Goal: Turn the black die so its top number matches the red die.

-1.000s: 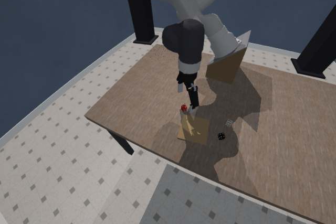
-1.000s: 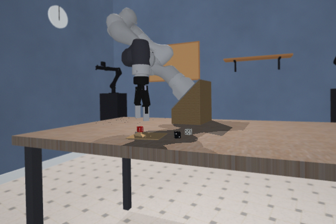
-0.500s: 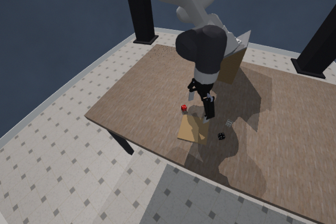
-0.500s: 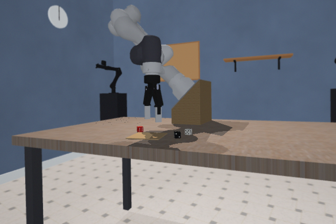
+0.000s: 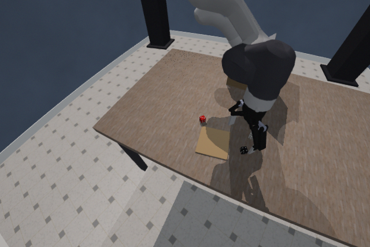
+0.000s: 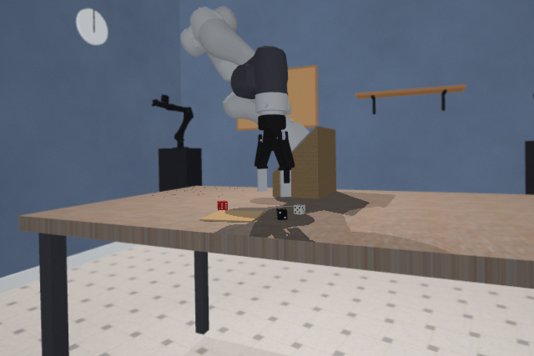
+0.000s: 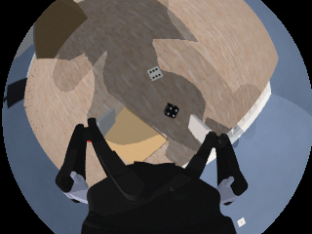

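Observation:
The black die (image 5: pixel 243 150) lies on the bare table just right of the tan mat (image 5: pixel 213 143), apart from it. It also shows in the exterior view (image 6: pixel 281 213) and in the wrist view (image 7: pixel 171 109). The red die (image 5: pixel 202 118) sits on the table at the mat's far left corner, off the mat, and shows again in the exterior view (image 6: pixel 222 204). My gripper (image 5: pixel 242 135) (image 6: pixel 274 186) is open and empty. It hangs above the table over the mat's right edge, with one fingertip close over the black die. The pips are small but readable in the wrist view.
A white die (image 6: pixel 299 208) lies on the table just behind the black die, half hidden by my fingers in the top view. A brown wedge-shaped block (image 6: pixel 310 162) stands behind it. The table's front edge (image 5: pixel 185 175) runs close to the mat.

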{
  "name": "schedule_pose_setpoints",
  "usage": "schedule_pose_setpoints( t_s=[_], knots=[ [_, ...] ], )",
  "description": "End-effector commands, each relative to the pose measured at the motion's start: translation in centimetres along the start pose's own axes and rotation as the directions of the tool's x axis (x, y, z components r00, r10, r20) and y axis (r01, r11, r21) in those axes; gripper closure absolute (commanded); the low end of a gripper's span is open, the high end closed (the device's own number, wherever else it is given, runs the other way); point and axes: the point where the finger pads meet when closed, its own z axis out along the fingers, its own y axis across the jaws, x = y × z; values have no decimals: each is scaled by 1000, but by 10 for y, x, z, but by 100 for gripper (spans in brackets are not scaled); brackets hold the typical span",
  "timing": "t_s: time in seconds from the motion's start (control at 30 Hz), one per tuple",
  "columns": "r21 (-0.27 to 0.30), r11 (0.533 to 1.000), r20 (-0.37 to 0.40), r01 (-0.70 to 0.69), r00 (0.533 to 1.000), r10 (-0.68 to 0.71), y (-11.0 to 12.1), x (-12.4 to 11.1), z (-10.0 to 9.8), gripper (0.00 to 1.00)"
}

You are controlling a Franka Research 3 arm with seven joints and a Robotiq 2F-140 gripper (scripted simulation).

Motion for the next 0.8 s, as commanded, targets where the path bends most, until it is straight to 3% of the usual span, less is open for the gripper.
schedule_pose_setpoints(
  t_s=[0.0, 0.23, 0.77],
  knots=[
    [12, 1000, -3, -25, 1000, 25, 11, 5, 1, 0],
    [12, 1000, -3, -25, 1000, 25, 29, 13, 1, 0],
    [12, 1000, -3, -25, 1000, 25, 30, 13, 1, 0]
  ],
)
